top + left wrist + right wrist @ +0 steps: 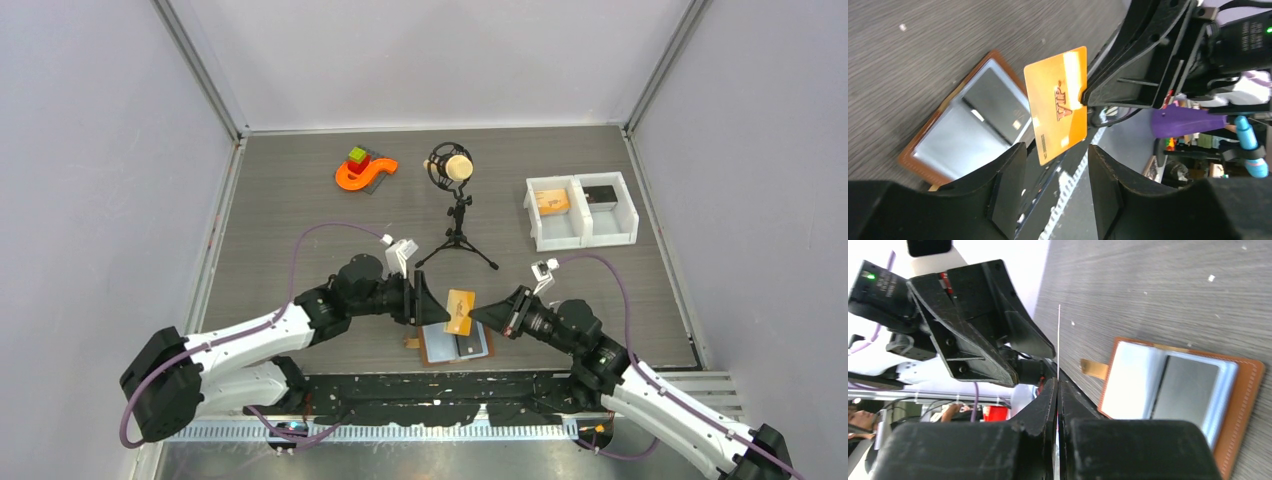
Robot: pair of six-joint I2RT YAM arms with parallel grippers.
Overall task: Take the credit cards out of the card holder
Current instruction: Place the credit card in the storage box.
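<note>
1. Small flat brown leather bifold card holder (456, 345), pale blue-grey inside. It lies open and flat on the dark grey wood-grain worktop (300, 200), at the middle of the near edge, between the two arms. A little brown tab (1094, 368) juts from one side edge. A grey rectangle shows in one inner sleeve.

2. Glossy orange-gold credit card (1055, 107), lettered "VIP". It is in the air just above the card holder, clear of it.

3. Black two-finger right claw (1058, 385). It is clamped tight on one edge of the credit card and alone carries it.

4. Black two-finger left claw (1057, 149). Its jaws stand parted, one finger on each side of the card's lower corner, and neither is visibly pressing it.

5. Black microphone with a tan head on a small tripod (455, 200), at mid-worktop, beyond both claws.

6. Orange S-shaped plastic piece (362, 175) carrying red and green blocks, near the far edge, left of centre.

7. White two-compartment bin (585, 238), by the right edge. A tan item sits in its left compartment and a black item in its right.
</note>
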